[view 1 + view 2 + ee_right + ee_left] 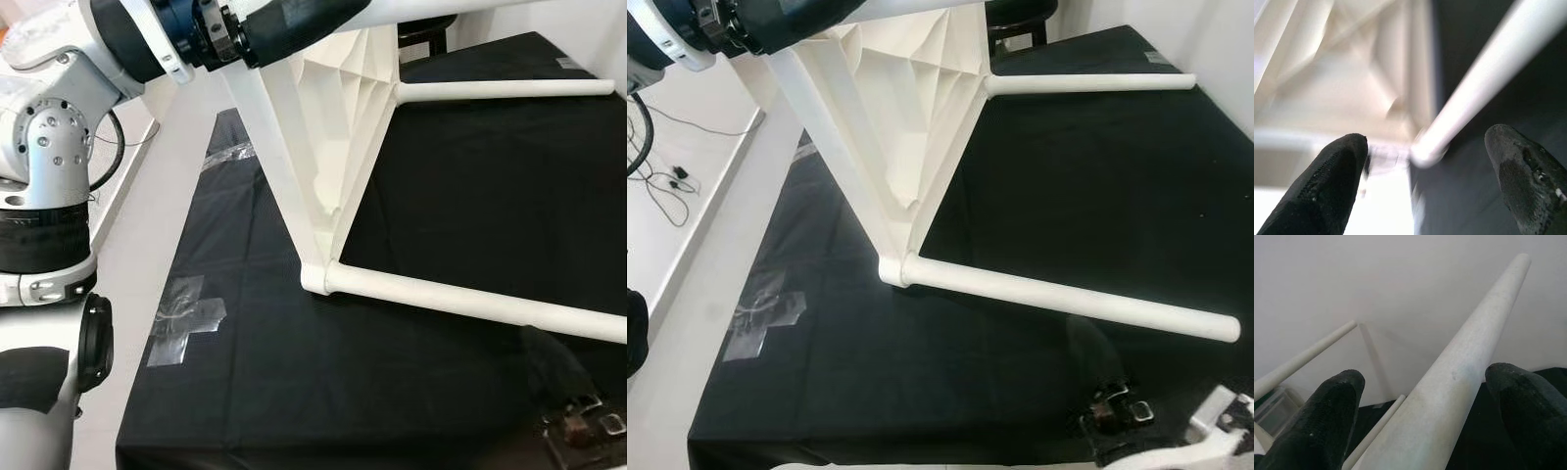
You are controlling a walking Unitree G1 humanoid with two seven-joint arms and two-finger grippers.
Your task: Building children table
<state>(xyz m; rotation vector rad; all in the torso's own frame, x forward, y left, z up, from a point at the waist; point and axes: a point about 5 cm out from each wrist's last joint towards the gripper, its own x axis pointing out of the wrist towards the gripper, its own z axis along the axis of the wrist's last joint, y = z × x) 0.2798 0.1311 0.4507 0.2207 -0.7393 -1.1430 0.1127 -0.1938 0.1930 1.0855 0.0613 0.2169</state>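
The white plastic children's table [333, 127] lies on its side on a black cloth [470, 176], its ribbed underside facing right. Two white legs stick out to the right: a near leg [1068, 299] low over the cloth and a far leg [1087, 84] at the back. In the left wrist view a third white leg [1459, 377] runs between the spread fingers of my left gripper [1425, 374], which is open around it. My right gripper [1425, 134] is open, facing the near leg's joint [1425, 149] with the tabletop; its wrist [1117, 411] sits low at the front right.
Clear tape [186, 318] patches the cloth near its left edge. Pale floor runs along the left, with cables [671, 181] on it. A black stool [1019, 15] stands behind the table. The cloth's front edge [196, 455] is close to me.
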